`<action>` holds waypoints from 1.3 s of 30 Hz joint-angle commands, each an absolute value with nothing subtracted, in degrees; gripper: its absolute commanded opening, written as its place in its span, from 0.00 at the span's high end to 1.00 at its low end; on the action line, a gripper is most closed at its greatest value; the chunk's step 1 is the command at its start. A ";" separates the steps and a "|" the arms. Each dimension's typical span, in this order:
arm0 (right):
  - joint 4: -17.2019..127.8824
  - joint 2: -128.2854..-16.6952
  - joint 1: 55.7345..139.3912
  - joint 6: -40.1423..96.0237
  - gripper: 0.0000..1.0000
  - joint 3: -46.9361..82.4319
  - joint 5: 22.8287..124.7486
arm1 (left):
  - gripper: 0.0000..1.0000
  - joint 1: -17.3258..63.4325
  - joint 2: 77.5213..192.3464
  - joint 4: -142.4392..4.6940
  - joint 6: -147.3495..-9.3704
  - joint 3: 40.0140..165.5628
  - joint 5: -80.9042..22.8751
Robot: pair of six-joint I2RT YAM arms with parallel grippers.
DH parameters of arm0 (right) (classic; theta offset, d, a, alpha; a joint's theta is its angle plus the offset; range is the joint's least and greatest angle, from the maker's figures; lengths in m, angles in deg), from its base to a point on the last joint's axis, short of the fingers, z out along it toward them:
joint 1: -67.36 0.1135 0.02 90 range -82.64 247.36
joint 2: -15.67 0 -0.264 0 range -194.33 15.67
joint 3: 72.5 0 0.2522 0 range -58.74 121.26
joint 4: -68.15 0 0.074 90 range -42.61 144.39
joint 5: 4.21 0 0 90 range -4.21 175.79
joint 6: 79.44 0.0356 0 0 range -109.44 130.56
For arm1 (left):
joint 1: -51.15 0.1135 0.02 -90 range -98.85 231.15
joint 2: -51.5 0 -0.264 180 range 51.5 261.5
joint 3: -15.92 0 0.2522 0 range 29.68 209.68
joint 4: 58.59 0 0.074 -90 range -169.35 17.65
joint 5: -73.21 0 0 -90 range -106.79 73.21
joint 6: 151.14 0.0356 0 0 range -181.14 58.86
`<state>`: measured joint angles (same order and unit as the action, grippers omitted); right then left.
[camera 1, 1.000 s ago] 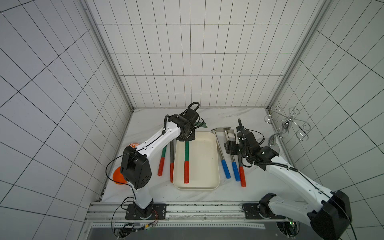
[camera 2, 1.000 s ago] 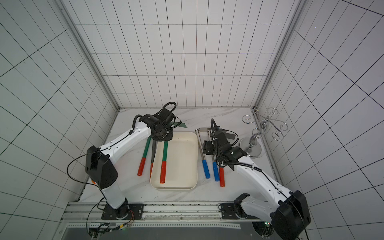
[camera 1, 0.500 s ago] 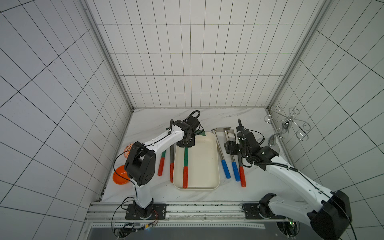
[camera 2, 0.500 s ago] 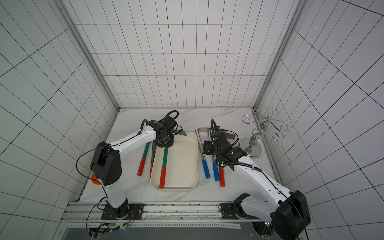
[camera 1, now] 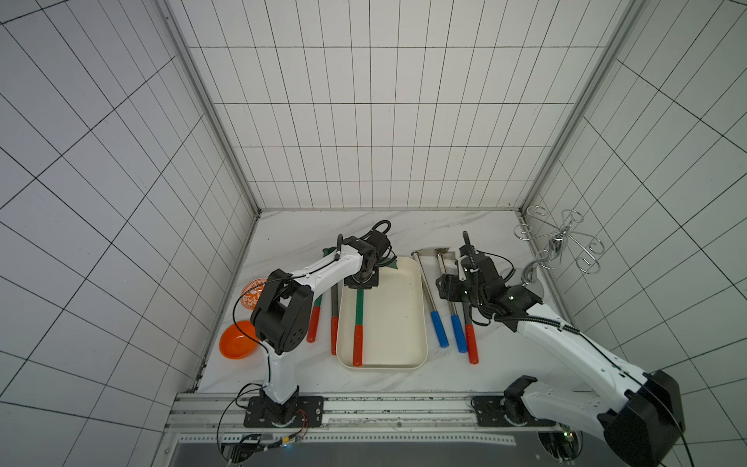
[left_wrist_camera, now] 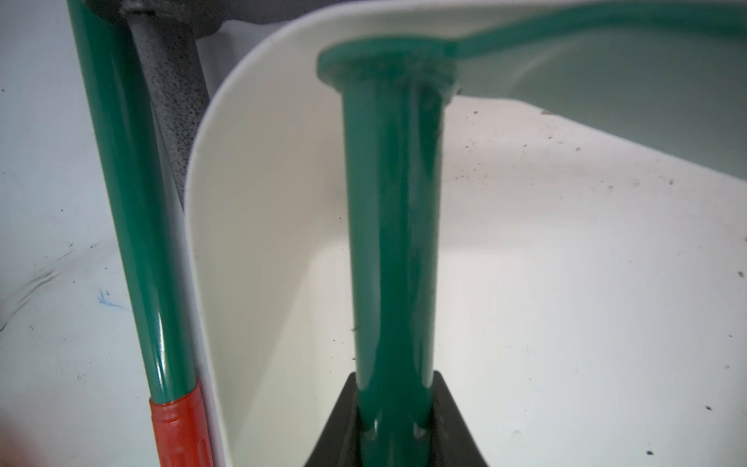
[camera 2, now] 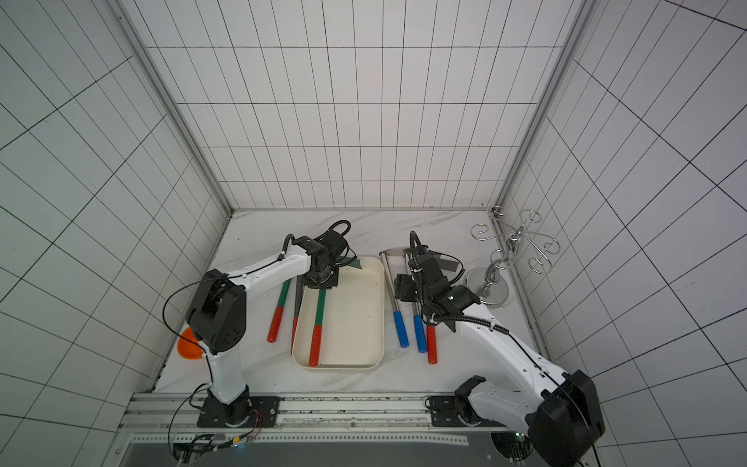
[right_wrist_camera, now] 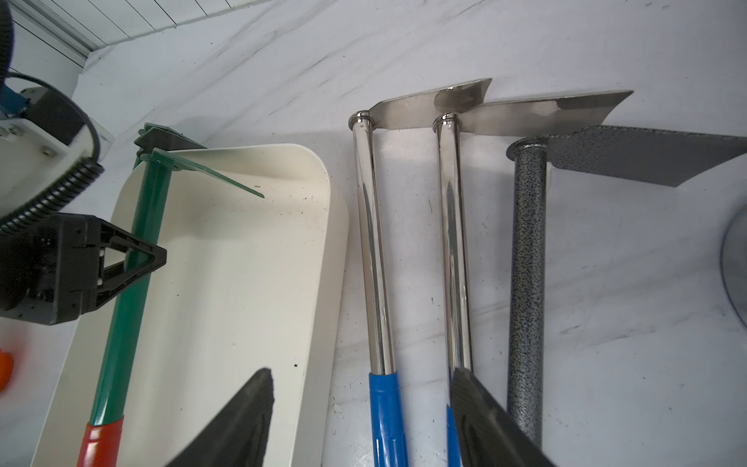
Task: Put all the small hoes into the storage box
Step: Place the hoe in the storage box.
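Left tool is clamped on the green shaft of the small hoe, fingers tight on both sides, near the head end. Hoe lies lengthwise in the storage box along its left wall: red grip at the near end, blade up over the far rim. Can't tell if the head rests on the rim. Right tool has jaws apart, holding nothing, over the worktop right of the box, with one of two chrome hoes with blue grips between its fingers. A grey speckled hoe lies beside those. Just left of the box: second green hoe and a dark speckled hoe. Orange bowl at the left edge, wire stand in the far right corner.
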<state>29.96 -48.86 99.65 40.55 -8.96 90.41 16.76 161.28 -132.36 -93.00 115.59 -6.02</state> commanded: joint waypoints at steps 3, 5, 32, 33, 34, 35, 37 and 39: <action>28.88 -48.79 99.52 41.23 0.30 -11.06 91.59 | 1.00 16.52 162.01 -131.50 -93.65 116.29 -3.45; 29.15 -48.77 99.52 41.30 0.29 -11.26 91.50 | 1.00 16.36 162.66 -131.70 -93.92 116.98 -3.04; 29.69 -48.48 99.18 40.88 0.30 -12.25 91.68 | 0.93 16.17 168.04 -135.35 -94.01 121.18 -0.24; 29.69 -48.49 99.14 40.79 0.29 -12.23 91.67 | 0.92 16.17 168.22 -135.30 -94.07 121.11 -0.18; 29.72 -48.52 99.13 40.79 0.29 -12.23 91.68 | 0.92 16.17 168.43 -135.28 -94.12 121.09 -0.20; 29.77 -48.57 99.18 40.80 0.29 -12.20 91.68 | 0.92 16.18 168.65 -135.28 -94.15 121.09 -0.23; 29.76 -48.55 99.11 40.80 0.29 -12.23 91.59 | 0.92 16.26 169.17 -135.11 -94.13 121.09 -0.29; 29.74 -48.66 99.00 40.80 0.29 -12.25 91.59 | 0.92 16.26 169.75 -134.87 -94.12 121.16 -0.36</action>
<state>30.03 -48.86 99.59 40.51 -9.47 90.41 16.32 169.13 -135.36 -93.06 119.24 -2.17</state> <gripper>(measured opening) 0.707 0.246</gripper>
